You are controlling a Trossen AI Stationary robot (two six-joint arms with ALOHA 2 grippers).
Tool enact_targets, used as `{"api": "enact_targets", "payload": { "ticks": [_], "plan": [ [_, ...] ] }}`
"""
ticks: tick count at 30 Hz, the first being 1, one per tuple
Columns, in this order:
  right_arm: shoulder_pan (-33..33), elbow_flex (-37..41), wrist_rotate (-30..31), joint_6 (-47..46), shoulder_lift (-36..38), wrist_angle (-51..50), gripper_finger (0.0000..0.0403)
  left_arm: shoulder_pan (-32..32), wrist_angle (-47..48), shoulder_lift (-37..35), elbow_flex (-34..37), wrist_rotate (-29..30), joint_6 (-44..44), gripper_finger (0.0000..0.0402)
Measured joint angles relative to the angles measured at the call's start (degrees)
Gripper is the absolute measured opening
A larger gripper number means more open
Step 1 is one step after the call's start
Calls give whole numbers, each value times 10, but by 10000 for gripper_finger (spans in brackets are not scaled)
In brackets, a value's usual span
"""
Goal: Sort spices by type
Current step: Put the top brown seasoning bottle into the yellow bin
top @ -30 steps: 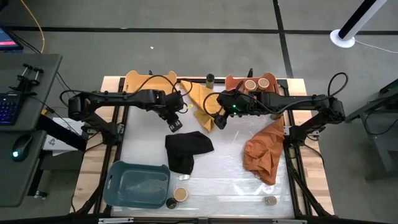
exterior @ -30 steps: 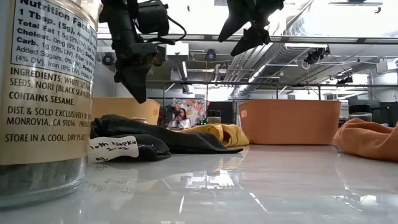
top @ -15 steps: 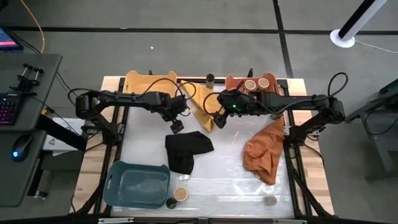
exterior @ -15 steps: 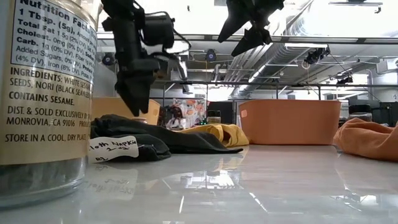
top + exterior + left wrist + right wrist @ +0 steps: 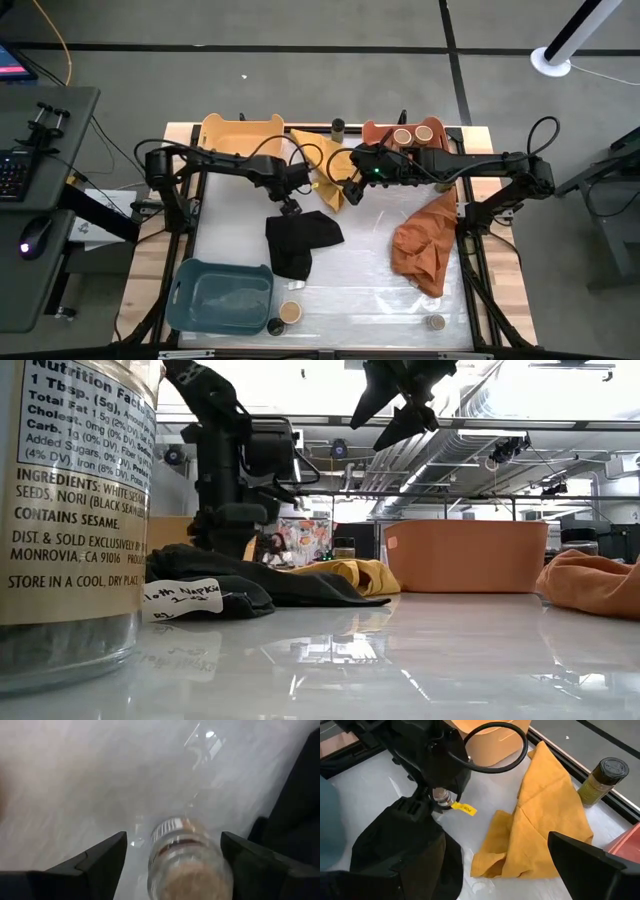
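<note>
A small clear spice jar (image 5: 187,855) with brown contents lies on its side on the white table, just off the far edge of the black cloth (image 5: 300,240). It also shows in the right wrist view (image 5: 440,796), next to a yellow tag. My left gripper (image 5: 173,840) is low over the table and open, one finger on each side of the jar and apart from it. My right gripper (image 5: 350,194) is open and empty, raised above the yellow cloth (image 5: 325,160).
A yellow bin (image 5: 240,130) and a salmon bin (image 5: 385,132) with two tan-lidded jars (image 5: 402,136) stand at the far edge, with a dark-lidded jar (image 5: 338,127) between them. A blue bin (image 5: 220,295) and jars (image 5: 290,312) are near, an orange cloth (image 5: 425,240) at the right.
My left gripper has gone straight down at the black cloth's far edge, and now stands low over the table with the jar between its fingers.
</note>
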State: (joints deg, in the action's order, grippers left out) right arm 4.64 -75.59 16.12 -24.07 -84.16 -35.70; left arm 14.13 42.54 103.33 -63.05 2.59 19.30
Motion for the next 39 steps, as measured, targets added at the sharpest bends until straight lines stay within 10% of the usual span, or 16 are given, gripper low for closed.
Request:
{"api": "enact_targets", "payload": {
  "ticks": [9,24,30,39],
  "plan": [
    [0,0,5,-1,0,0,348,0,15,-6,0,2,1,145],
    [3,0,21,-31,-2,0,348,186,70,-213,-73,73,-83,145],
    [3,0,26,-68,-7,1,348,326,88,-156,-90,15,-98,145],
    [3,0,26,-102,-11,4,348,362,131,-37,-89,34,-93,145]
  ]
}}
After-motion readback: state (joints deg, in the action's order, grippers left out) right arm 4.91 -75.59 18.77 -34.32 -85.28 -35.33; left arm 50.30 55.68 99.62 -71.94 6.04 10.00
